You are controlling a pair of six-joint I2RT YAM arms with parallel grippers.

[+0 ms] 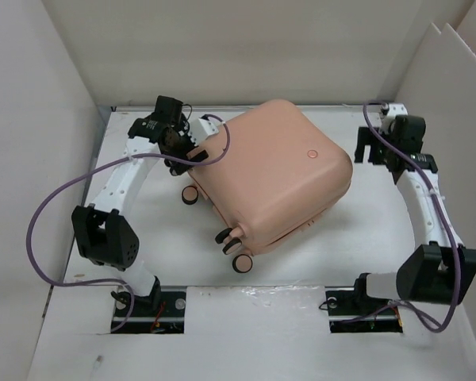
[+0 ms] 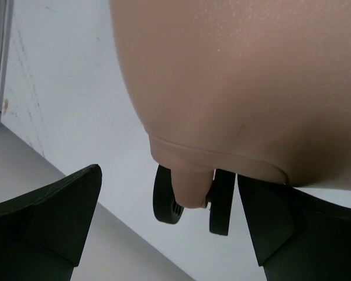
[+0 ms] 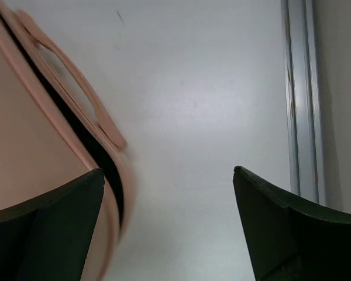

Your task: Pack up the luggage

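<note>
**A:** Top external: luggage (image 1: 274, 178) lies flat mid-table, skewed, wheels (image 1: 242, 263) toward the near-left. Left gripper (image 1: 177, 155) is at its far-left corner. Right gripper (image 1: 374, 147) is just off its right side, by the table's (image 1: 301, 274) far-right corner.
**B:** Holding anything?
**A:** Left wrist: no. Fingers (image 2: 47, 222) spread wide, one of the wheels just ahead, nothing clamped.
**B:** And the right?
**A:** Right wrist: spread wide too, empty. Beside the handle (image 3: 70, 73), a dark seam (image 3: 112, 187) suggests the lid isn't quite shut.
**B:** So press it closed?
**A:** I'd say so. Push down squarely near that seam and brace the far side so it can't slide.
</note>
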